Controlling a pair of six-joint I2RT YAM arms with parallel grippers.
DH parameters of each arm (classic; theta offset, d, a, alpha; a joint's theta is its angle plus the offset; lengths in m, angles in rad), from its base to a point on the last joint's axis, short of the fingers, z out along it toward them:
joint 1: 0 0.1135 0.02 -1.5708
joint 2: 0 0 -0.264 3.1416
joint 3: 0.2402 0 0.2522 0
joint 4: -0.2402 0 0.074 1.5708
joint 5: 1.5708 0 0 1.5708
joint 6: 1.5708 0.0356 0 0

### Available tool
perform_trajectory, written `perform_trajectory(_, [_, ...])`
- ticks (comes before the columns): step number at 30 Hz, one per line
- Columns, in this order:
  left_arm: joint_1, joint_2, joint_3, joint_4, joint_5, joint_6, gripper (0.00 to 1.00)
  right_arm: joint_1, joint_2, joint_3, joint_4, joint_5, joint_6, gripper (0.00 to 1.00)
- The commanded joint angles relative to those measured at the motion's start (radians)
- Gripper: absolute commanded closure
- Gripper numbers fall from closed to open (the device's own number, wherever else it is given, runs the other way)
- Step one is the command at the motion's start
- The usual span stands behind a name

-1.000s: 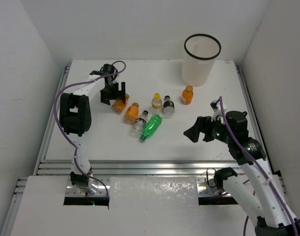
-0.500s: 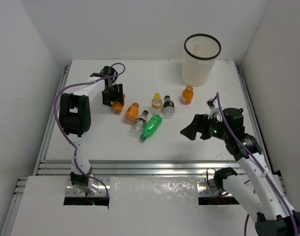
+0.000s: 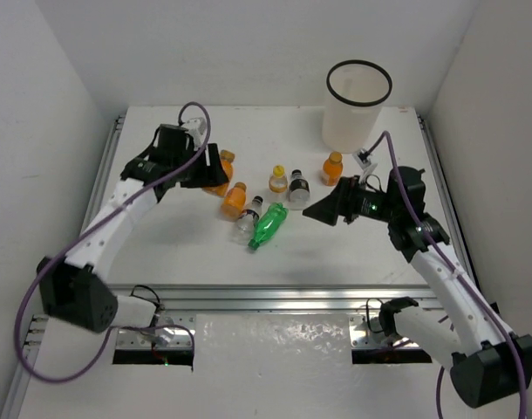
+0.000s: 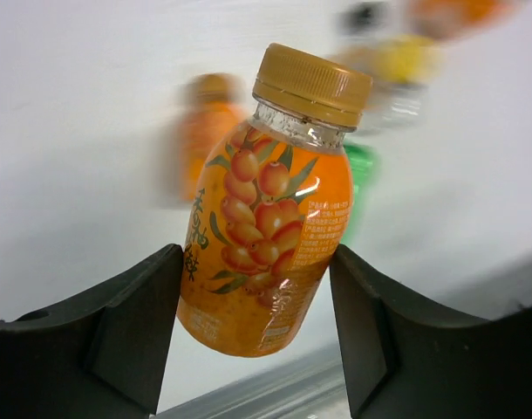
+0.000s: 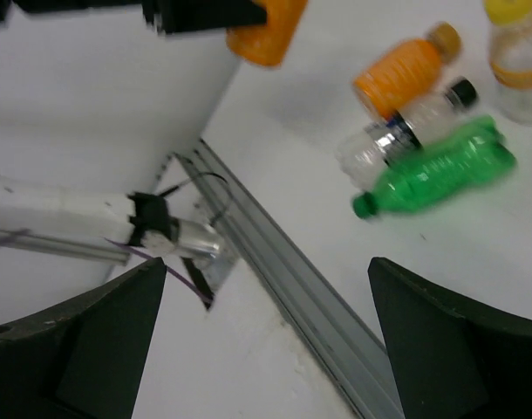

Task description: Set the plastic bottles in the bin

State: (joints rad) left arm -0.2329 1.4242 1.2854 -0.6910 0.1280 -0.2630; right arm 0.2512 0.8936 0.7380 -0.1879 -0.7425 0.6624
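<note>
My left gripper [image 3: 212,168] is shut on an orange-filled bottle [image 3: 221,169] and holds it off the table; the left wrist view shows the bottle [image 4: 266,218] clamped between both fingers [image 4: 126,332]. On the table lie another orange bottle [image 3: 234,199], a clear bottle with a black cap [image 3: 247,216] and a green bottle [image 3: 269,224]. A yellow-capped bottle [image 3: 278,180], a dark-labelled bottle [image 3: 298,188] and a third orange bottle [image 3: 333,168] stand upright. The white bin [image 3: 349,127] stands at the far right. My right gripper [image 3: 323,209] is open and empty, right of the green bottle [image 5: 432,170].
Metal rails [image 3: 266,297] run along the table's near edge and both sides. White walls close in on the left, back and right. The right wrist view shows the near rail [image 5: 275,288] and the left arm's base [image 5: 153,236].
My left arm has lifted the orange bottle off the table and swung round with it. My right gripper has moved left and farther out, toward the bottle cluster.
</note>
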Motion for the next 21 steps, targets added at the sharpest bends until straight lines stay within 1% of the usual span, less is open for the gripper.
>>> perform_trajectory(1, [-0.055,-0.19,-0.101,0.162,0.305,0.011,1.0,0.017,0.068,0.103,0.31,-0.136,0.185,0.01])
perform_trajectory(2, [-0.06,-0.227,-0.128,0.2,0.361,0.001,1.0,0.023,0.089,0.118,0.379,-0.132,0.207,0.01])
perform_trajectory(3, [-0.065,-0.29,-0.171,0.27,0.459,-0.014,1.0,0.04,0.137,0.151,0.408,-0.13,0.227,0.01])
perform_trajectory(5, [-0.086,-0.35,-0.214,0.373,0.534,-0.064,1.0,0.059,0.189,0.211,0.441,-0.104,0.25,0.01])
perform_trajectory(6, [-0.095,-0.361,-0.225,0.41,0.589,-0.08,1.0,0.094,0.214,0.234,0.438,-0.088,0.246,0.01])
perform_trajectory(10, [-0.157,-0.338,-0.224,0.484,0.633,-0.122,1.0,0.172,0.338,0.337,0.4,-0.029,0.197,0.01])
perform_trajectory(12, [-0.187,-0.318,-0.221,0.521,0.644,-0.133,1.0,0.212,0.364,0.386,0.351,0.004,0.169,0.01])
perform_trajectory(13, [-0.198,-0.317,-0.221,0.537,0.644,-0.145,1.0,0.22,0.373,0.4,0.326,0.055,0.137,0.01])
perform_trajectory(17, [-0.227,-0.311,-0.215,0.617,0.642,-0.176,1.0,0.247,0.418,0.429,0.213,0.164,0.088,0.01])
perform_trajectory(18, [-0.229,-0.303,-0.21,0.628,0.642,-0.18,1.0,0.253,0.421,0.425,0.209,0.169,0.085,0.07])
perform_trajectory(19, [-0.232,-0.3,-0.206,0.639,0.633,-0.191,1.0,0.253,0.423,0.419,0.215,0.155,0.086,0.16])
perform_trajectory(20, [-0.233,-0.291,-0.192,0.642,0.621,-0.194,1.0,0.253,0.42,0.402,0.225,0.144,0.088,0.42])
perform_trajectory(21, [-0.233,-0.285,-0.184,0.64,0.595,-0.194,1.0,0.255,0.412,0.393,0.231,0.141,0.089,0.58])
